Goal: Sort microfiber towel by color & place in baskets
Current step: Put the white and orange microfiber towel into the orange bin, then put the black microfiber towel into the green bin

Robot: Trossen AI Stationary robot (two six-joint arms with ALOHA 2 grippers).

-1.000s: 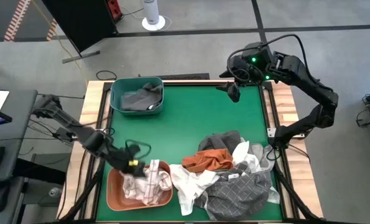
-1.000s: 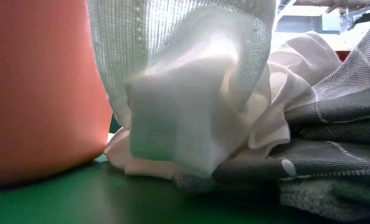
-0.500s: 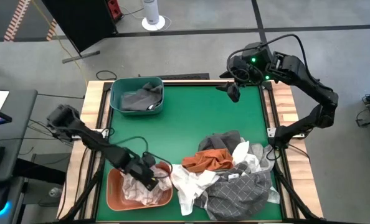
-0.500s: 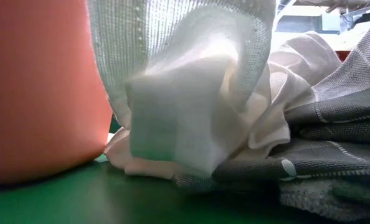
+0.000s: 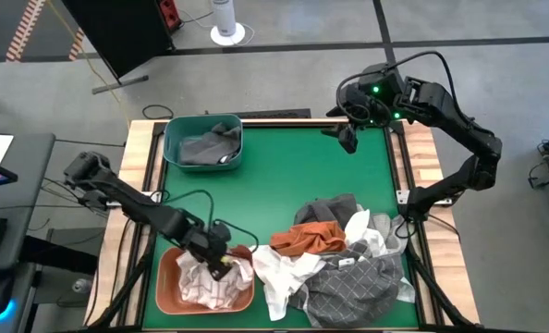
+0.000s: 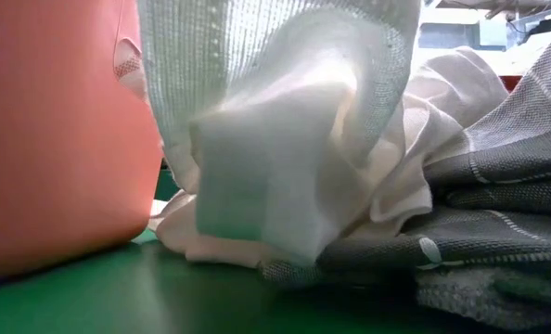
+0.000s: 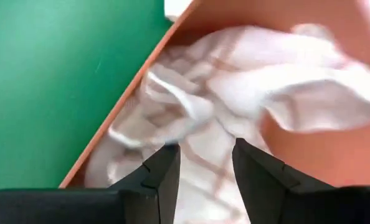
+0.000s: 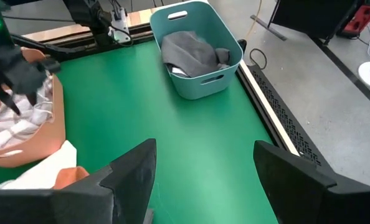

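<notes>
The salmon basket [image 5: 166, 277] sits at the table's near left corner with a pale checked towel [image 5: 205, 282] bunched inside it. My left gripper [image 5: 221, 266] is over the basket's right far part, at the checked towel [image 7: 197, 118]. The teal basket [image 5: 168, 148] at the far left holds a dark grey towel [image 5: 205, 143]. A pile at the near right has a rust orange towel [image 5: 307, 239], a dark grey one [image 5: 330, 211], white ones [image 5: 279, 273] and a grey grid one [image 5: 353, 282]. My right gripper [image 5: 347, 139] waits open at the far right, above the table. My left gripper's fingers [image 7: 163, 168] point down into the salmon basket, at the checked towel's crumpled top [image 7: 203, 134]. Whether the fingertips touch the cloth, I cannot tell. The towel lies on the basket's floor.
Bare green mat [image 5: 284, 176] spreads between the two baskets and the pile. A white towel [image 6: 275, 139] and the grey grid towel [image 6: 507, 167] lie close against the salmon basket's wall [image 6: 53, 139]. Wooden rails edge the table left and right.
My left gripper has moved down into the salmon basket. The checked towel still lies bunched inside. The basket has shifted slightly, and a bit of checked cloth now shows at its rim.
</notes>
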